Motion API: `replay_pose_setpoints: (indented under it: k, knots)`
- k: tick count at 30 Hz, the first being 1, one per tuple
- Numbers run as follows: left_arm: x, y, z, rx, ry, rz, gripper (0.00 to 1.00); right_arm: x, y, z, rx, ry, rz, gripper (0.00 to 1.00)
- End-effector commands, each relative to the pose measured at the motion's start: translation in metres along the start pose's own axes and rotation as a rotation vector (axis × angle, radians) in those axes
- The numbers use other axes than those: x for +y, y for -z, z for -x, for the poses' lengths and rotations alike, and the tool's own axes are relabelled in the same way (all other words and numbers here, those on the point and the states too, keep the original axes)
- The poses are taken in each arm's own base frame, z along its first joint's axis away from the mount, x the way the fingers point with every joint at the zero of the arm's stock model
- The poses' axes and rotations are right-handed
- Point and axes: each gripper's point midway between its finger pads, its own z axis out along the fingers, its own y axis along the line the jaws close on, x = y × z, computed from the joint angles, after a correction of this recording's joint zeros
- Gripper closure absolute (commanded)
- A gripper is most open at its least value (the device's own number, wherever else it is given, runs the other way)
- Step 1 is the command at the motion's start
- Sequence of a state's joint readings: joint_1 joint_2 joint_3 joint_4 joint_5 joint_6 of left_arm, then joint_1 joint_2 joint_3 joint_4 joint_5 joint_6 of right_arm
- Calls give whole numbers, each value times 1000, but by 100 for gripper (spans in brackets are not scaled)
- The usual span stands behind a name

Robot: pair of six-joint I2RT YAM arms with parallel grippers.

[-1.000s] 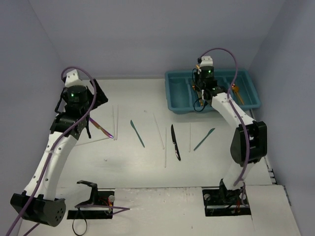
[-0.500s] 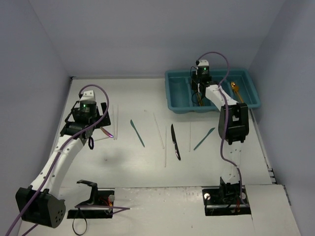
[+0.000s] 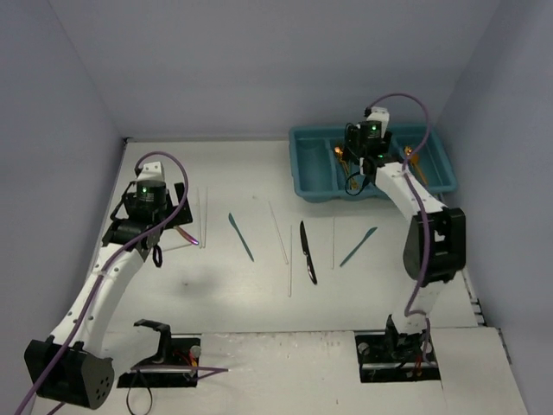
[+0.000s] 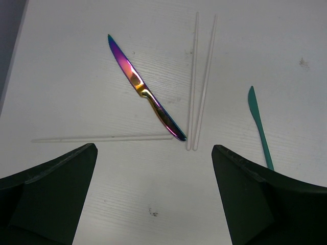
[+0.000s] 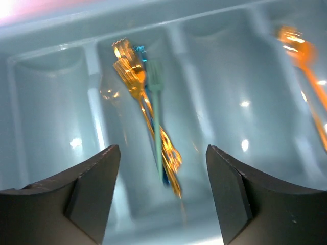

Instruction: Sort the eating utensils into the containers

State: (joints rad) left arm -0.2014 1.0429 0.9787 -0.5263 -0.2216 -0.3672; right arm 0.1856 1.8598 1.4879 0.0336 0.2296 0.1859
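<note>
Eating utensils (image 3: 359, 245), top view: strewn in a loose row across mid-table, mostly well apart. Teal knife (image 3: 241, 234), black knife (image 3: 308, 251), thin white chopsticks (image 3: 278, 229) between them. Wide bare table (image 3: 259, 303) on the side nearer the arm bases. Teal tray (image 3: 298, 169) tucked into the far right corner, close to both walls. Right arm (image 3: 406, 194) reaching over the tray; left arm (image 3: 104, 277) stretched along the table's left side.

Left wrist view: left gripper (image 4: 153, 149) spread wide, holding nothing. Iridescent knife (image 4: 143, 89) lying diagonally ahead of it, handle end just beside the near ends of a chopstick pair (image 4: 200, 81). Single chopstick (image 4: 102, 138) lying crosswise, one end near that same handle. Table's left edge close at upper left.

Right wrist view, blurred: right gripper (image 5: 162, 150) parted, nothing between the jaws, hanging above the tray. Gold forks (image 5: 134, 84) and a teal fork (image 5: 156, 102) together in one narrow compartment, dividers on both sides. Orange spoon (image 5: 301, 58) in a compartment further right.
</note>
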Motion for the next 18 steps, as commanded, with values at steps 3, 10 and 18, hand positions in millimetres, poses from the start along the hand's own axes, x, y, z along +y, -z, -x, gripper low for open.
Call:
replay_pose_setpoints:
  k: [3, 10, 18]
  knots:
    - [-1, 17, 32, -100, 42, -27, 6, -51, 99, -4, -114, -225, -159, 30]
    - [-3, 22, 34, -113, 53, -50, 6, -67, 131, -92, 32, -276, -184, 29]
    - [-1, 23, 33, -112, 55, -43, 6, -36, 136, -191, 224, -295, -145, 29]
